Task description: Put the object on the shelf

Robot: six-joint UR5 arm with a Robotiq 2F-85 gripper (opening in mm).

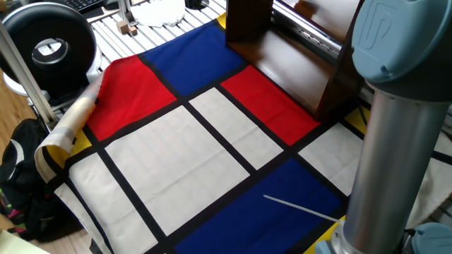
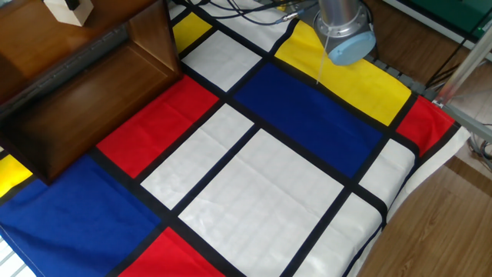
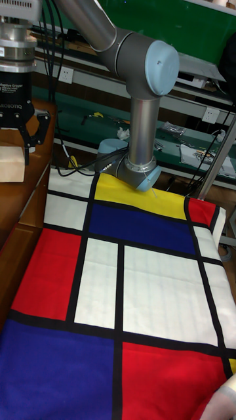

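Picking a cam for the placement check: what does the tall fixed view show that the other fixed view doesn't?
Only the tall fixed view shows most of the gripper, fingers straddling the cube on the shelf, plus the arm's elbow and the benches behind. Whether the fingers pinch the cube is unclear. Only the other fixed view shows the shelf's lower board and side panel, and the wooden floor. Both show the cube on top, the arm base and the colour-block cloth.

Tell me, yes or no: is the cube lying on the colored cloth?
No, the cube rests on top of the brown shelf, under the tool, off the cloth.
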